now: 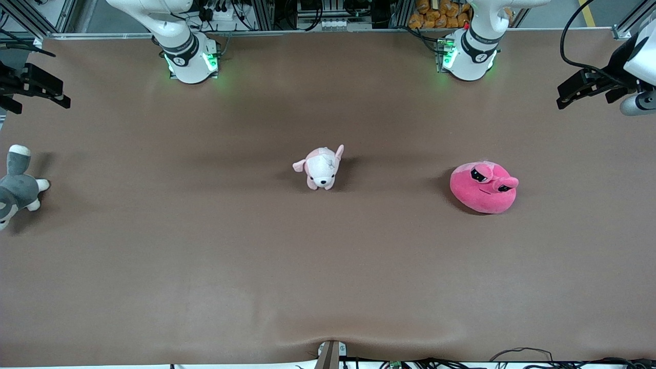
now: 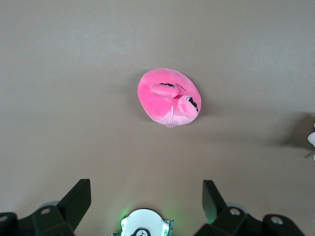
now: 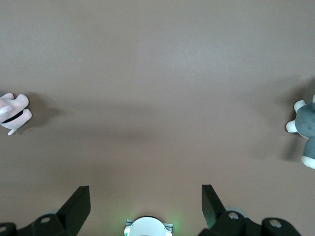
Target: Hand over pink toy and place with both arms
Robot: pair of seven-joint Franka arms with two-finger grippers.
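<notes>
The pink toy [image 1: 484, 187] is a round hot-pink plush with two half-lidded black eyes. It lies on the brown table toward the left arm's end, with neither gripper touching it. In the left wrist view it [image 2: 169, 97] lies well below my left gripper [image 2: 146, 196], whose jaws stand wide open and empty. The left gripper [image 1: 584, 89] hangs high over the table's edge at the left arm's end. My right gripper [image 1: 36, 87] hangs high over the table's edge at the right arm's end. In its wrist view it [image 3: 146, 196] is open and empty.
A pale pink-and-white dog plush [image 1: 320, 166] stands at mid-table and also shows in the right wrist view [image 3: 14, 113]. A grey-and-white plush animal [image 1: 15, 187] lies at the right arm's end of the table. The arm bases [image 1: 469, 51] [image 1: 187, 51] stand at the table's edge.
</notes>
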